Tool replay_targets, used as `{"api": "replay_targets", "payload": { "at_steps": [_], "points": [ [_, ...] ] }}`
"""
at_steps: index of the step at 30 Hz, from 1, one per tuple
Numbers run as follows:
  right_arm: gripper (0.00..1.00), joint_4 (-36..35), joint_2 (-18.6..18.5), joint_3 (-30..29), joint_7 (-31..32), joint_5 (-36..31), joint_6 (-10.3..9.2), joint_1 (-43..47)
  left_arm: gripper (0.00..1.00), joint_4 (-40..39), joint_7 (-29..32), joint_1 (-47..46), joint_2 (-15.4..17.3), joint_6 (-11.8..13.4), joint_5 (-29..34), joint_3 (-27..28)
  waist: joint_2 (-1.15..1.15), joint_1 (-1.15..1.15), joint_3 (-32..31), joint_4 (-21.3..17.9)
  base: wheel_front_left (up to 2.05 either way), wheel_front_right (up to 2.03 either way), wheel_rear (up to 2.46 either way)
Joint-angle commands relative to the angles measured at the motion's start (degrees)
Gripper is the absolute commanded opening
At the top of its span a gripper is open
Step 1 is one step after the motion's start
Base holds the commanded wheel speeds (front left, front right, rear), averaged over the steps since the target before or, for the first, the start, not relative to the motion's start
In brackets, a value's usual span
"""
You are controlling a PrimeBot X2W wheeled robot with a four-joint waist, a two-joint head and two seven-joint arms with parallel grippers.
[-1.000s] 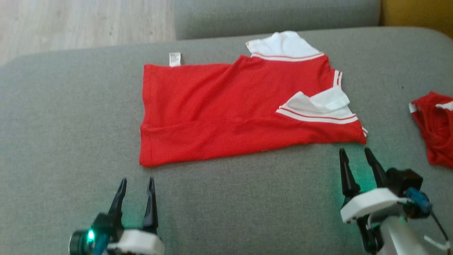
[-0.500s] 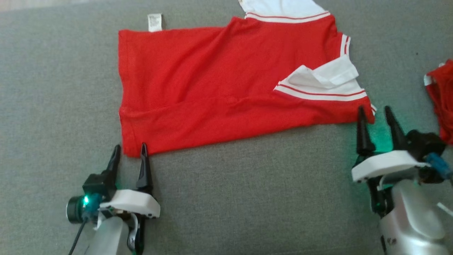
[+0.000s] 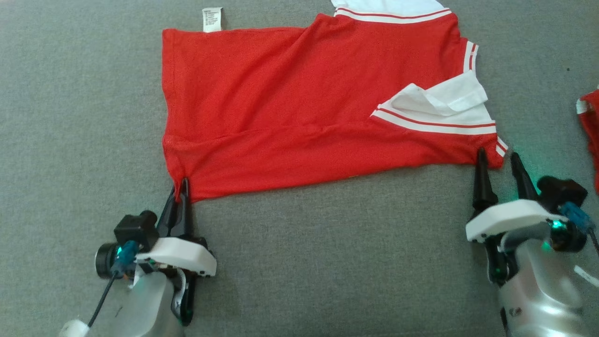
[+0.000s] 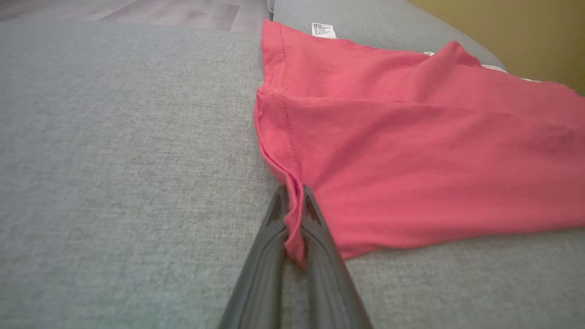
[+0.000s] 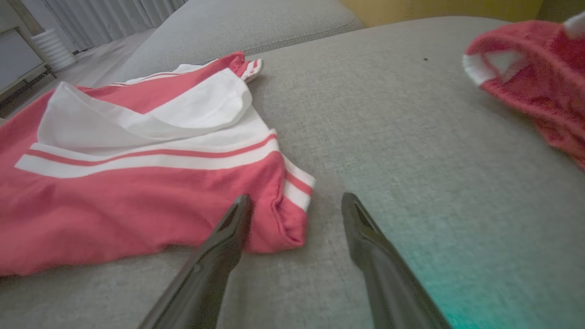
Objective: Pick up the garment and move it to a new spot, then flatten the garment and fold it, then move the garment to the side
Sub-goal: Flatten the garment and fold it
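The garment (image 3: 299, 107) is a red shirt with white striped trim, folded and lying flat on the grey cushion (image 3: 327, 262). My left gripper (image 3: 180, 185) is shut on its near left hem corner; in the left wrist view that gripper (image 4: 295, 194) pinches the red fabric (image 4: 411, 151) between its dark fingers. At the near right corner my right gripper (image 3: 497, 157) stands open. In the right wrist view the gripper (image 5: 295, 203) has the striped corner of the garment (image 5: 137, 183) between its spread fingers, untouched by the right one.
A second red and white garment (image 3: 590, 131) lies bunched at the right edge, also seen as a red heap (image 5: 534, 87) in the right wrist view. A white care label (image 3: 212, 19) sticks out at the garment's far left edge. Wooden floor (image 4: 137, 9) lies beyond the cushion.
My left gripper moved forward and closed on the hem corner. The right gripper advanced to the right corner, still open. The head camera tilted down, shifting the whole picture.
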Motion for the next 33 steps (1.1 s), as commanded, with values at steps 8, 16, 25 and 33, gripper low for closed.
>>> {"api": "replay_targets", "payload": {
  "at_steps": [8, 16, 25, 33],
  "points": [
    [0.00, 2.88, 0.69, 6.01, 0.14, 6.43, -0.04, -2.52, 0.00, 1.01, 1.30, 0.67, 0.20, -0.61, -0.28, 0.45, 0.00, 0.01, -0.86, 0.32, 0.00, 0.00, 0.00],
    [0.00, -3.27, -1.14, 8.30, 0.14, 14.61, -0.04, -5.25, 0.00, -7.13, 1.30, -0.98, 0.88, -1.08, 4.54, 5.36, 0.00, 0.01, -6.04, 0.14, 0.00, 0.00, 0.00],
    [0.00, -4.16, -5.28, 11.88, 1.82, 24.64, -0.04, -0.97, 0.00, -7.24, 1.30, 3.36, 1.96, -1.74, 7.34, 9.32, 0.00, 0.01, -13.62, -0.24, 0.00, 0.00, 0.00],
    [1.00, -2.36, -6.54, 13.93, 3.17, 27.27, -0.04, 8.42, 1.00, -3.88, 1.30, 10.75, 0.59, -2.39, 7.01, 7.59, 0.00, 0.01, -13.83, -0.15, 0.00, 0.00, 0.00]
  ]
}}
